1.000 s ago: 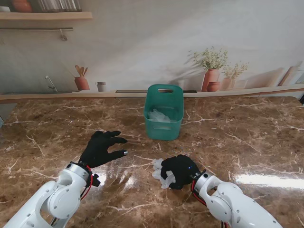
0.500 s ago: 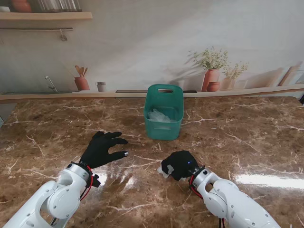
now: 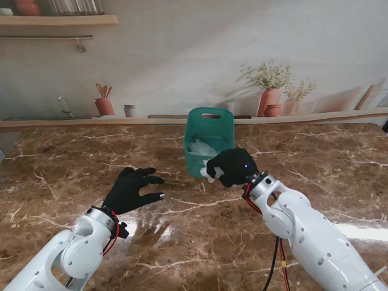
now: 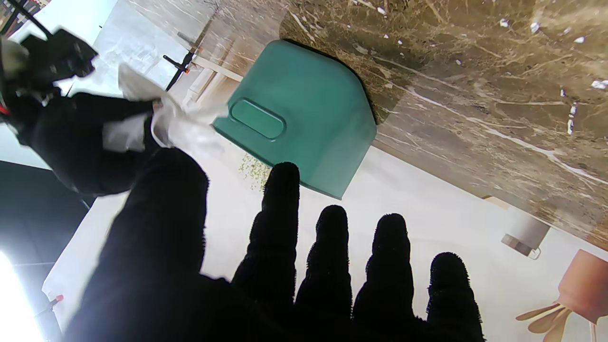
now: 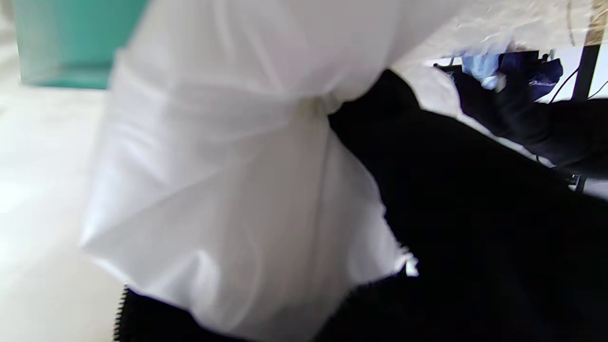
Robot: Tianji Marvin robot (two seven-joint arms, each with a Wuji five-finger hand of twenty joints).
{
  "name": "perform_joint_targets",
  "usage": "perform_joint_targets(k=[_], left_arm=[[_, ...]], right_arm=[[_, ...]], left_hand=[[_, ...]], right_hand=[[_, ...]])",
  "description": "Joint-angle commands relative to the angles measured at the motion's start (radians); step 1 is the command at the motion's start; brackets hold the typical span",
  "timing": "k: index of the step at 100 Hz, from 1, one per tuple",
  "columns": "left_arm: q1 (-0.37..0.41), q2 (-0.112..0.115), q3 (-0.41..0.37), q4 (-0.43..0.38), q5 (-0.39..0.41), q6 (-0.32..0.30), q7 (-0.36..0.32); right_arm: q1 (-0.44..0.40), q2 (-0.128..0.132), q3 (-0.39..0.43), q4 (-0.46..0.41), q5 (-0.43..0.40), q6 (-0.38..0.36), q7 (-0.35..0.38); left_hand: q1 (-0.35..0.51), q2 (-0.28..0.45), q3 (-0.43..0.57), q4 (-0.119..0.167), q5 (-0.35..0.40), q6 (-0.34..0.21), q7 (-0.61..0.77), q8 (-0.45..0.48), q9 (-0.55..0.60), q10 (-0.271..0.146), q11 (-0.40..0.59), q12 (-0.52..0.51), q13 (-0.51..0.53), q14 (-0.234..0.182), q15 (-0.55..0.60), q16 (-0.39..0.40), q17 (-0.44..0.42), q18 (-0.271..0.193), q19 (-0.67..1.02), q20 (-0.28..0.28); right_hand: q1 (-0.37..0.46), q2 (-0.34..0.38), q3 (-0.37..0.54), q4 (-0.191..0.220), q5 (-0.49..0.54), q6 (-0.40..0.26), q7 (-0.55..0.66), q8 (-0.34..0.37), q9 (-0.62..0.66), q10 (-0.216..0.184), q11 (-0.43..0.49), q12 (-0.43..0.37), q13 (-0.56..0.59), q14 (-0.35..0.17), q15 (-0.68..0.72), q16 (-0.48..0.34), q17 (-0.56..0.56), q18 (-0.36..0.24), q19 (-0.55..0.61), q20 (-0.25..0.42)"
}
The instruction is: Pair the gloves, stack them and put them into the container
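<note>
- Lifted off the counter (image 3: 315,182) within the last second: right robot hand (image 3: 233,167), risen from the near middle of the counter up to the front wall of the green container (image 3: 209,148), with the white gloves (image 3: 210,171) carried along.
- Unmoved over that same second: left robot hand (image 3: 130,189), fingers spread wide, holding nothing, hovering over the left half of the counter, well apart from the container.
- Toward the middle, near the far edge: container upright, with a pale crumpled bundle (image 3: 203,147) already inside, probably gloves from another pair.
- Just right of that, clenched around the gloves: right robot hand, fingers wrapped tight, white material bulging out on its left side and filling most of the right wrist view (image 5: 247,180).
- From the left wrist view, same grasp confirmed: glove film (image 4: 161,118) trailing from the fist beside the container's handle cutout (image 4: 257,118).
- Likely meaning for the task: pairing and stacking done, transport under way, gloves not yet past the rim.
- Next need, as a guess: rise above the rim, centre over the opening, then release.
</note>
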Motion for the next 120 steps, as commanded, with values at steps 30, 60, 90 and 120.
perform_joint_targets(k=[30,60,90,120], left_arm=[[0.016,0.004,-0.015,-0.013,0.006,0.015,-0.018],[0.016,0.006,-0.027,-0.017,0.012,0.024,-0.032],[0.019,0.008,-0.032,-0.017,0.011,0.031,-0.042],[0.026,0.008,-0.038,-0.020,0.012,0.030,-0.039]], right_arm=[[0.242,-0.026,-0.094,0.106,0.076,0.016,0.054],[0.476,-0.058,-0.276,0.327,0.184,0.015,0.113],[0.649,-0.095,-0.447,0.500,0.298,-0.015,0.211],[0.766,-0.147,-0.605,0.650,0.411,-0.051,0.307]], left_hand=[[0.030,0.040,-0.048,0.031,0.015,-0.030,-0.006,0.006,0.018,-0.031,-0.023,-0.009,-0.012,-0.057,-0.036,-0.012,-0.009,-0.018,-0.046,-0.019],[0.037,0.040,-0.052,0.032,0.018,-0.027,-0.007,0.006,0.019,-0.032,-0.023,-0.009,-0.014,-0.057,-0.036,-0.012,-0.008,-0.019,-0.048,-0.025],[0.041,0.040,-0.057,0.032,0.017,-0.027,-0.007,0.006,0.018,-0.031,-0.022,-0.009,-0.015,-0.059,-0.037,-0.013,-0.007,-0.021,-0.050,-0.032],[0.042,0.040,-0.061,0.032,0.018,-0.030,-0.006,0.006,0.023,-0.043,-0.021,-0.008,-0.013,-0.061,-0.035,-0.012,-0.007,-0.023,-0.049,-0.034]], right_hand=[[0.044,0.047,0.030,0.061,0.007,-0.020,0.023,-0.017,0.034,-0.044,0.043,0.028,0.062,-0.017,0.045,0.024,0.009,-0.024,0.037,-0.028],[0.042,0.041,0.035,0.058,0.006,-0.023,0.026,-0.023,0.033,-0.048,0.046,0.035,0.062,-0.019,0.046,0.031,0.005,-0.024,0.036,-0.029],[0.041,0.030,0.040,0.055,0.010,-0.025,0.030,-0.030,0.029,-0.049,0.045,0.037,0.057,-0.018,0.043,0.033,-0.001,-0.022,0.034,-0.030],[0.037,0.025,0.049,0.052,0.009,-0.027,0.032,-0.033,0.026,-0.050,0.039,0.034,0.049,-0.016,0.037,0.033,-0.006,-0.021,0.032,-0.031]])
